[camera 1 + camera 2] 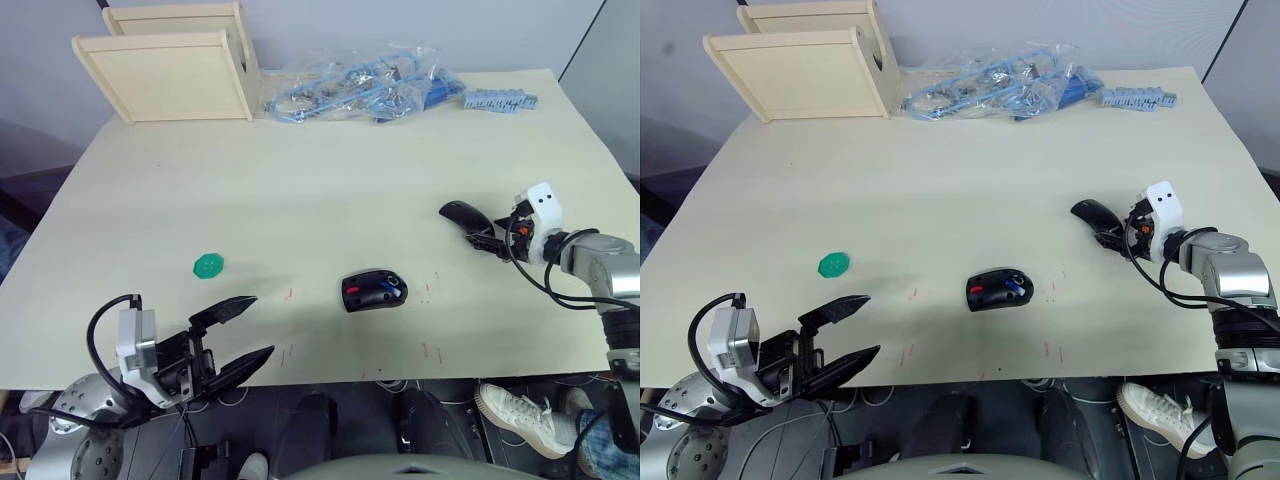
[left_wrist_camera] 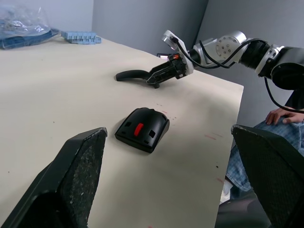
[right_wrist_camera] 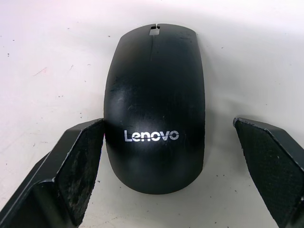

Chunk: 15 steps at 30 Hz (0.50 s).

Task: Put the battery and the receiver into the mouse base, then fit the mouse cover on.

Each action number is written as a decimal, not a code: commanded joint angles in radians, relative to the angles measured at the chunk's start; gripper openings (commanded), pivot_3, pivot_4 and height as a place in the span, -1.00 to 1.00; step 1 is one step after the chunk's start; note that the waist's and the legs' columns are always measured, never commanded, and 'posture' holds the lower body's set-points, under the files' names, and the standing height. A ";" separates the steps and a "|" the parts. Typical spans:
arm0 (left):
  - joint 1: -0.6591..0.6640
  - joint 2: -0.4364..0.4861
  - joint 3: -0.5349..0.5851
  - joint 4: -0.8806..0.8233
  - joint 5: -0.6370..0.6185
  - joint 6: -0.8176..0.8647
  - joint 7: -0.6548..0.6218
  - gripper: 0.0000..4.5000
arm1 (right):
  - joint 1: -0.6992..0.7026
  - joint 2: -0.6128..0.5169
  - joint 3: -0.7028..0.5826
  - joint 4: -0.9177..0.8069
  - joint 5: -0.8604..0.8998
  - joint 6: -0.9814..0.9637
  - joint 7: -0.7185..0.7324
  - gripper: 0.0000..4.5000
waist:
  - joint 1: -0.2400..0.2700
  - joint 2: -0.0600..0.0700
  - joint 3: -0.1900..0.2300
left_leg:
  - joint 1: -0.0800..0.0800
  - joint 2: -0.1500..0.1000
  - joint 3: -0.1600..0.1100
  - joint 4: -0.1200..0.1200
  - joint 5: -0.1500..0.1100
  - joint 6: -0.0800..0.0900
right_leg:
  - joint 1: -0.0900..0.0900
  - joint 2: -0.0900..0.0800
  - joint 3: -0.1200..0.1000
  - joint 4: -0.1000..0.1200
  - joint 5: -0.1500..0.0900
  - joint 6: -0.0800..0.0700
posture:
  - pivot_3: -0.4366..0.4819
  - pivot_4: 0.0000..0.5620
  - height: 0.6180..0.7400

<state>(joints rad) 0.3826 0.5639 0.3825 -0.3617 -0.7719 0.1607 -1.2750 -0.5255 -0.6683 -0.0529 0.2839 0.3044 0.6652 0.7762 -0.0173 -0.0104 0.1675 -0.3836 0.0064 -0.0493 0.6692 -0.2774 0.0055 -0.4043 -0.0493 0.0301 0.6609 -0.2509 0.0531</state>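
The mouse base point(image 1: 372, 291), black with red parts, lies at the front middle of the table point(image 1: 300, 190). A blue-and-white battery point(image 1: 389, 291) sits in it. I cannot make out the receiver. The mouse cover point(image 1: 461, 212), a plain black shell with a white brand mark, lies to the right of the base. My right gripper point(image 1: 482, 240) is open at the cover's near end. In the right wrist view the cover point(image 3: 154, 109) lies between the fingers point(image 3: 80, 161) without touching them. My left gripper point(image 1: 243, 334) is open and empty at the front left edge, pointing toward the base point(image 2: 142, 129).
A green toothed disc point(image 1: 208, 264) lies left of the base. A wooden rack stands at the back left. A plastic bag of blue parts point(image 1: 355, 85) and a blue-grey strip point(image 1: 500, 100) lie at the back. A person's shoe point(image 1: 515, 410) shows below the front right edge.
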 commanded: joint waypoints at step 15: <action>0.009 0.007 -0.004 -0.021 0.000 -0.010 0.005 1.00 | 0.011 -0.008 -0.035 -0.055 0.016 -0.001 -0.005 0.66 | 0.000 0.000 0.000 | 0.000 0.000 0.000 0.000 0.000 0.000 | 0.000 0.000 0.000 0.000 0.000 0.000 | -0.05 -0.47 1.00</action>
<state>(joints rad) 0.3849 0.5639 0.3816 -0.3618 -0.7679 0.1608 -1.2693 -0.5141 -0.6654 -0.0529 0.2665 0.3137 0.6699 0.7746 -0.0173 -0.0104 0.1676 -0.3836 0.0064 -0.0494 0.6691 -0.2774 0.0055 -0.4043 -0.0493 0.0301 0.6607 -0.2509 0.0531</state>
